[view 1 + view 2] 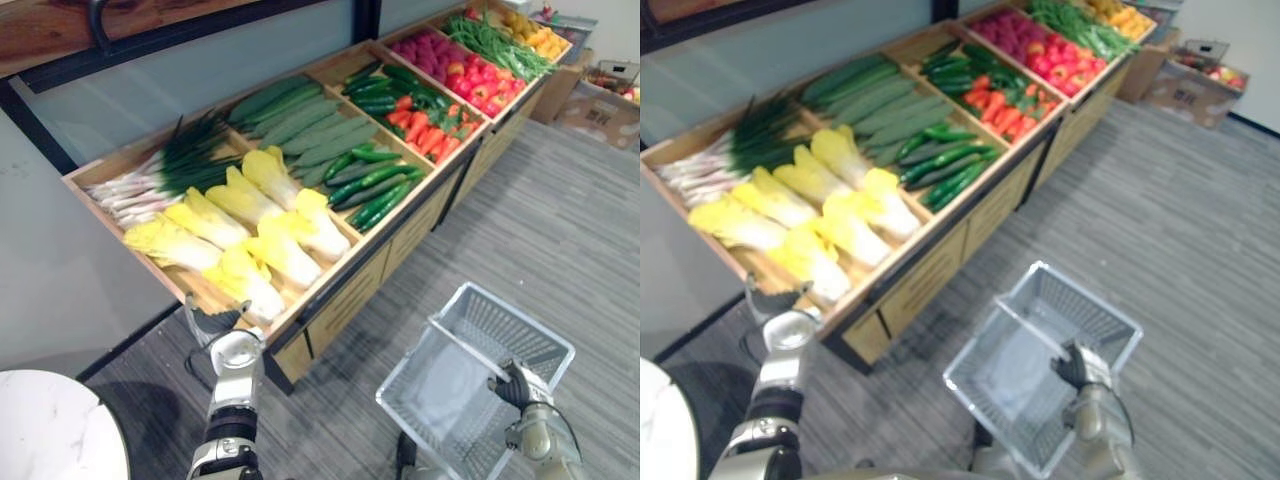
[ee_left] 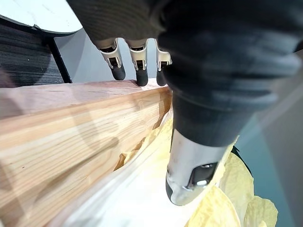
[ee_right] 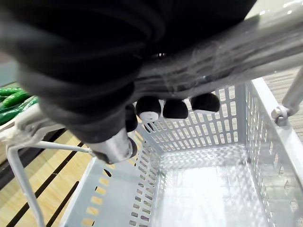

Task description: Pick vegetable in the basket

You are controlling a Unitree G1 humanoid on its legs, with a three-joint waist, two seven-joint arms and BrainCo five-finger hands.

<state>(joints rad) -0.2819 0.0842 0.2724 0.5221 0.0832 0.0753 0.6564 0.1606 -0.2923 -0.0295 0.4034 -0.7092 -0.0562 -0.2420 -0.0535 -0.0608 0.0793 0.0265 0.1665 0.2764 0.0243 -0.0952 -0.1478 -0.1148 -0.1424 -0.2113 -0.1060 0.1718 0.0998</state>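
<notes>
Pale yellow napa cabbages point(image 1: 250, 235) lie in the nearest bin of a long wooden produce stand point(image 1: 330, 285). My left hand point(image 1: 222, 328) is at the stand's near front corner, open. Its straight fingers point(image 2: 137, 66) reach over the wooden rim point(image 2: 71, 127) and its thumb point(image 2: 189, 179) hovers over a cabbage leaf point(image 2: 241, 194). I cannot tell whether it touches the cabbage. A grey plastic basket point(image 1: 520, 325) hangs at the lower right with nothing in it. My right hand point(image 1: 515, 385) is shut on its handle point(image 3: 227, 52), fingers point(image 3: 175, 108) curled under it.
Further bins hold spring onions point(image 1: 150, 180), long pale green gourds point(image 1: 300, 120), cucumbers point(image 1: 375, 185), carrots point(image 1: 425, 130), red peppers point(image 1: 480, 85) and green beans point(image 1: 495, 45). A round white table point(image 1: 55, 425) is at lower left. Cardboard boxes point(image 1: 600, 105) stand at far right on the grey floor.
</notes>
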